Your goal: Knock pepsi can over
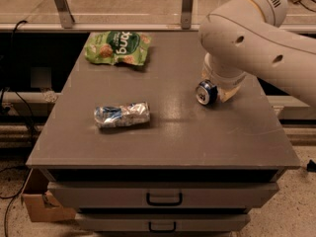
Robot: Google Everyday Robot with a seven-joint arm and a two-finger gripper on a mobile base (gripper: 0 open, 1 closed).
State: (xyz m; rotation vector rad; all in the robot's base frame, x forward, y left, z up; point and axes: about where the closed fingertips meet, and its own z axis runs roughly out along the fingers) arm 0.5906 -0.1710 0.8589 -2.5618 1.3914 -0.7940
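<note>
Seeing pepsi can (206, 93) toward the right edge of the counter (163, 142), about midway between the back and front edges. It looks tipped on its side, round end facing front-left.

Gripper (221, 89) is down at the counter surface, right against the can's right side and mostly hidden by the bulky white arm (247, 38) coming in over the back-right corner. Open or closed: cannot tell.

Other items:
- green snack bag (117, 47) lies flat near the back-left corner
- crumpled foil packet (122, 115) sits left of centre, well apart from the can

Bare counter lies between the can and both. Two drawers (164, 195) sit under the front edge, with a cardboard box (37, 204) on the floor below the front-left corner.
</note>
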